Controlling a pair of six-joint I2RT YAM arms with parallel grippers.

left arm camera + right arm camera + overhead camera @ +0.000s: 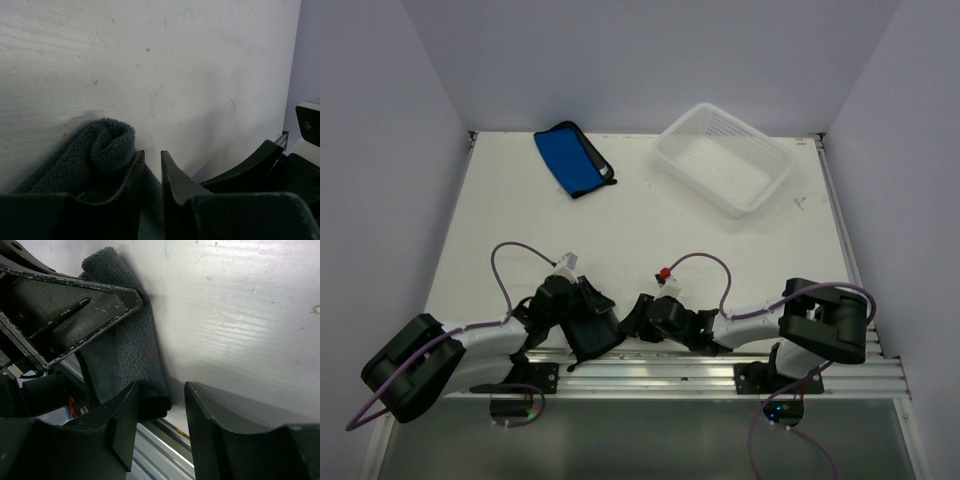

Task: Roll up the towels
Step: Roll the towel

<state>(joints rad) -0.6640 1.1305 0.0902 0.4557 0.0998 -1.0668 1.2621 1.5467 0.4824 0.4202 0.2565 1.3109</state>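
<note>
Dark towel [131, 352] is lying at the near edge of the tabletop [650, 230], right by the rail [167, 452], with both arms crowding over it. It's sitting as a broad, mostly flat panel with one edge curled up. In the right wrist view the curled edge is running from the end by the rail away toward the far side, roughly in line with the right fingers. The top view is hiding most of it under the arms, so can't tell its heading there. The left wrist view is showing a rolled end curling just left of the left arm's fingers.

Left jaws: standing almost together, slim gap. Cloth is showing on the outer side of one finger [131, 192] and low in the gap, with bare tabletop showing at the tips. Can't tell whether they're actually pinching a layer. In the right wrist view, one left finger is lying across the top of the curled edge.

Right jaws: standing apart, released, mainly the rail showing between them. The curled edge's end is sitting just beside the tip of one finger [122, 420], possibly touching.

Blue towel [573, 158] is lying flat at the far left, long axis running diagonally from far-left to near-right, black edging showing at the near-right end. Basket [725, 158] is sitting far right, well apart from both towels.
</note>
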